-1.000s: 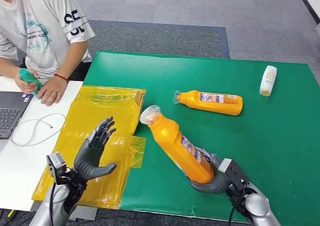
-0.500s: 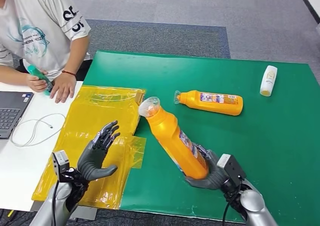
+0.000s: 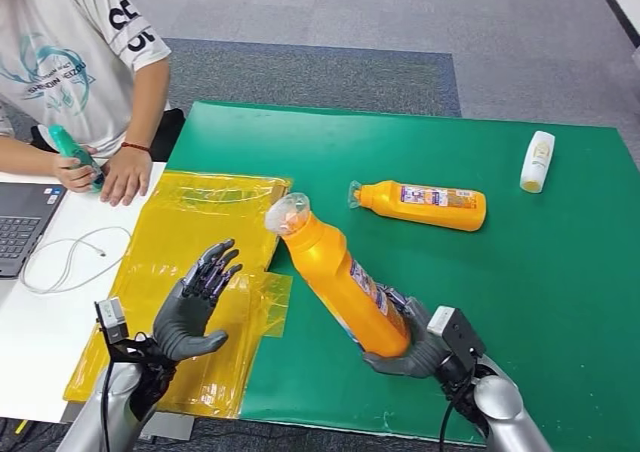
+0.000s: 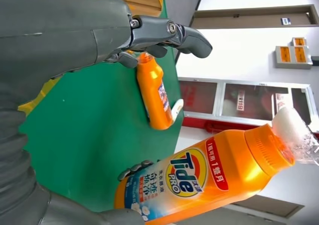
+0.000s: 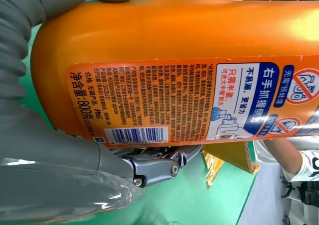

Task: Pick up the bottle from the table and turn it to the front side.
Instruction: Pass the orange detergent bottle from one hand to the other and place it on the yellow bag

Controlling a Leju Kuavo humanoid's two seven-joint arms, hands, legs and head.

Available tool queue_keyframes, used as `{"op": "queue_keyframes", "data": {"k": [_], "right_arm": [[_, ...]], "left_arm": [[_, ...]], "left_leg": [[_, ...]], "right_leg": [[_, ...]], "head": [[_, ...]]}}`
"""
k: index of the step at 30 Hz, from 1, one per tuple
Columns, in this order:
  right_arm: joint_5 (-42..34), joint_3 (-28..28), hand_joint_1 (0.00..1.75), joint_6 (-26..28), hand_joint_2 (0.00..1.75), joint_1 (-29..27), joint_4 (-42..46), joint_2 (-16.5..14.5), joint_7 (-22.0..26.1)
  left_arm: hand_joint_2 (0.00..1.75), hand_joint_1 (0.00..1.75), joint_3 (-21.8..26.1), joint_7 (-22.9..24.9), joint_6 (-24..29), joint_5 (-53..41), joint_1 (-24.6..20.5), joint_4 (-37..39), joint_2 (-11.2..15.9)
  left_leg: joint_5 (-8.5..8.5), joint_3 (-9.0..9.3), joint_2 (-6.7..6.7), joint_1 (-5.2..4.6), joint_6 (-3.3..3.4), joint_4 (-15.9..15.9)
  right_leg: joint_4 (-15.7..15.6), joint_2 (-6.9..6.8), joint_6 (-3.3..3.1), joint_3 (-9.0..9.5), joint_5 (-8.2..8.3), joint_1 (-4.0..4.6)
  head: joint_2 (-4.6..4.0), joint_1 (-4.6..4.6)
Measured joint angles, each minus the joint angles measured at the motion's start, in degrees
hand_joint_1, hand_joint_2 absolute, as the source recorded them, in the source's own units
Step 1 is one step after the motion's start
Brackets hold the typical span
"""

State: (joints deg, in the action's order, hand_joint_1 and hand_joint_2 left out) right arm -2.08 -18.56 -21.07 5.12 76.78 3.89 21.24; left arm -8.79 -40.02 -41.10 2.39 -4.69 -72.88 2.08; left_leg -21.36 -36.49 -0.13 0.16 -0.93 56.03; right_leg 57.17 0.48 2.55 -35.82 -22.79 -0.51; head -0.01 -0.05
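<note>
Right hand [image 3: 411, 344] grips the base of the orange bottle [image 3: 340, 280], fingers wrapped round its lower end; bottle held tilted, base low by the hand, plastic-wrapped cap [image 3: 287, 213] raised and pointing toward the yellow plastic sheet [image 3: 189, 242]. Compared with 1.0 s ago the bottle stands steeper and its cap has shifted closer to the sheet's far right corner; the right hand has drawn in nearer the sheet as well, and the bottle's base is off the green worktop [image 3: 528, 272]. Right wrist view: the back label with barcode and small print [image 5: 150, 105] faces that camera, thumb above the bottle body, fingers below. Left wrist view: the front label reading "Tide PRO" [image 4: 184, 177] faces the left side, with dark fingertips [image 4: 131, 170] of the right hand showing at the label's edge. Left hand [image 3: 192, 307] hovers over the yellow sheet, palm up toward the bottle, fingers spread wide, holding nothing; it sits slightly closer to the bottle than in the earlier frame. Second orange bottle [image 3: 419, 204] lies flat on the worktop beyond the held bottle, unmoved. Small white bottle [image 3: 536, 161] lies farther off, past the second bottle, unmoved. A person's hand [image 3: 72, 162] beyond the sheet holds a green object [image 3: 72, 150] beside a laptop [image 3: 23, 227].
</note>
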Motion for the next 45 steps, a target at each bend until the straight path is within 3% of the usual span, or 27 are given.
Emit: {"op": "queue_keyframes", "data": {"k": [8,14,20,25,37,45], "right_arm": [[0.6,-1.2,1.75,0.8,1.75,1.5,-0.2,-0.4,0.0],[6.9,-3.9,1.75,5.3,1.75,3.1,-0.2,-1.9,0.0],[7.7,-6.6,1.75,4.6,1.75,4.1,-0.1,-3.5,1.9],[7.2,-8.0,1.75,3.8,1.75,4.7,0.5,-3.8,3.8],[10.6,-8.4,1.75,5.5,1.75,4.3,4.3,-3.9,5.6],[12.8,-8.5,1.75,6.2,1.75,4.2,4.8,-3.9,5.8]], "left_arm": [[1.75,0.0,-0.5,1.0,-9.6,7.3,-1.0,0.5,0.0],[1.75,0.0,-0.9,5.0,-13.5,14.1,-2.3,2.2,-0.1],[1.75,0.0,-1.4,10.5,-21.7,27.0,-3.2,3.6,-0.2],[1.75,0.0,-2.0,13.8,-21.1,29.6,-3.8,4.2,-0.2],[1.75,0.0,-2.5,13.9,-18.8,28.4,-4.0,5.0,0.6],[1.75,0.0,-3.0,13.9,-13.5,22.3,-6.2,5.1,2.9]], "left_leg": [[0.01,0.0,0.0,0.0,-0.01,0.0],[0.04,0.01,0.0,0.0,-0.04,0.0],[0.04,0.0,0.01,0.0,-0.04,0.0],[0.03,0.0,0.01,0.0,-0.04,0.0],[0.04,0.01,0.01,0.01,-0.05,0.0],[0.07,0.0,0.01,0.01,-0.06,0.0]], "right_leg": [[0.0,0.0,0.0,0.0,0.01,0.0],[0.0,0.0,0.0,0.0,0.01,0.0],[0.0,0.0,0.0,-0.02,0.01,0.0],[0.0,0.0,0.0,-0.01,0.0,0.0],[0.0,0.01,0.0,-0.02,0.01,0.0],[0.0,0.0,-0.01,-0.03,0.01,0.01]], "head": [[0.01,0.0],[0.01,-0.01],[0.0,0.0],[-0.01,-0.01],[0.0,-0.01],[-0.01,-0.01]]}}
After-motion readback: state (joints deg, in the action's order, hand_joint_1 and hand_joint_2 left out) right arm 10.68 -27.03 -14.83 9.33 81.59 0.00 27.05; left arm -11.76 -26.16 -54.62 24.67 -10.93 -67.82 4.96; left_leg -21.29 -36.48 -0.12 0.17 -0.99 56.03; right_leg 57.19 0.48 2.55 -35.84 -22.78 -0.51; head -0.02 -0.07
